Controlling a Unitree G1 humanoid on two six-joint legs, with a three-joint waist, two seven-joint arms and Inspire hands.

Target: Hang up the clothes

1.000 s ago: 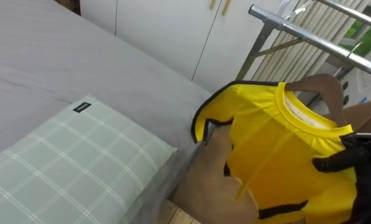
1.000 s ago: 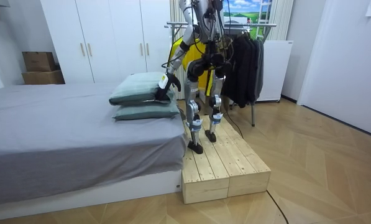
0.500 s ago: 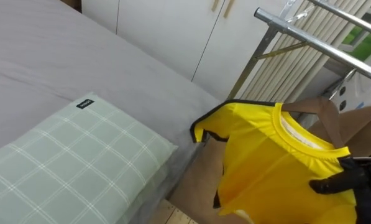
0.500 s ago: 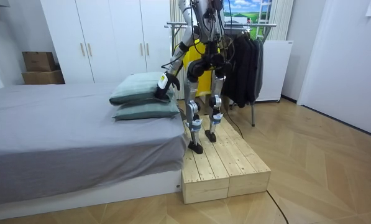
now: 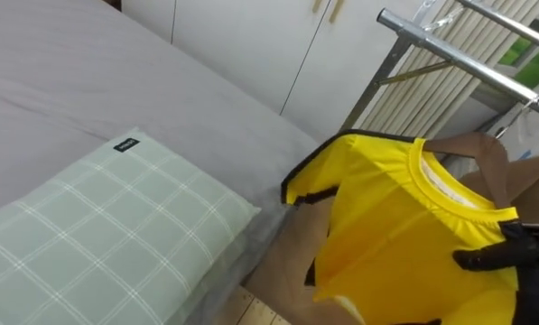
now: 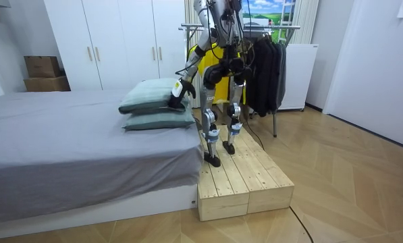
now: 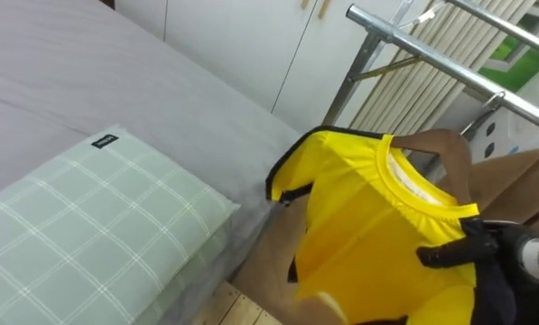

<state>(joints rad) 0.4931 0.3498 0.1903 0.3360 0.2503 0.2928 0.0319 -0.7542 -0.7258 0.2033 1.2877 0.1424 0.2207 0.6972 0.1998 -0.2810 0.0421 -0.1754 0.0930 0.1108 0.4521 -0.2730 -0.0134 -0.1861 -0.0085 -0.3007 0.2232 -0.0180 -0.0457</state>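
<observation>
**Yellow shirt is riding in the right hand, rail is waiting right behind it**

Closest in, the right hand [image 5: 513, 257] is clamping its fingers on the shoulder of the yellow shirt [image 5: 395, 226]. So the shirt is dangling in the air just off the edge of the bed [image 5: 88, 81], not on the rack yet. What looks like a brown hanger [image 5: 481, 153] is poking out of the collar. I'm guessing that's why it's gripping up high, to keep the top free for hooking on.

The left hand [image 6: 182, 91] is hanging down by the checked pillow [image 5: 97, 244] at the bed's edge, and I can't tell what its fingers are doing. The robot is standing on a wooden platform [image 6: 245, 182] beside the bed.

Further back, the metal rail [image 5: 450, 50] is crossing above the shirt. Dark clothes [image 6: 265, 74] are already taking up part of it, so it's probably going to need a free gap. The white wardrobe [image 5: 242, 45] is sitting behind everything.
</observation>
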